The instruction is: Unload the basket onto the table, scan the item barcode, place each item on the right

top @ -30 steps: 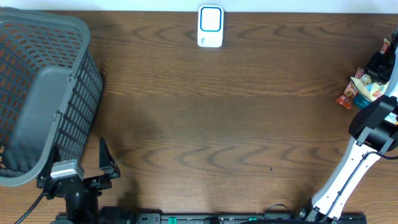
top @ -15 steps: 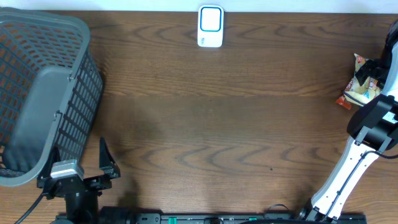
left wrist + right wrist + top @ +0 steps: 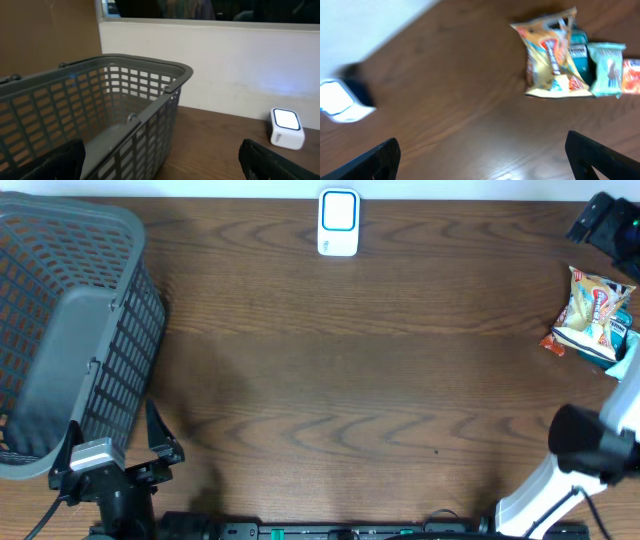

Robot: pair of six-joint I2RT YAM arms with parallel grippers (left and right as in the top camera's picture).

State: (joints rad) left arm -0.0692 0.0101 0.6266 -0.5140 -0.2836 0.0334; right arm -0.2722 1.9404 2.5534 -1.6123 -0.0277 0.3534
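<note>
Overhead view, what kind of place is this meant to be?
Probably a mock shop checkout: a grey basket, a small white scanner and a pile of snack packets on a wooden table.

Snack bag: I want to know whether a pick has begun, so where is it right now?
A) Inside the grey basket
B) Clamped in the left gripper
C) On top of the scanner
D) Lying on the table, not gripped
D: the snack bag lies flat on the table beside other packets, and the right gripper hangs open above it, its fingers clear of the bag.
</note>
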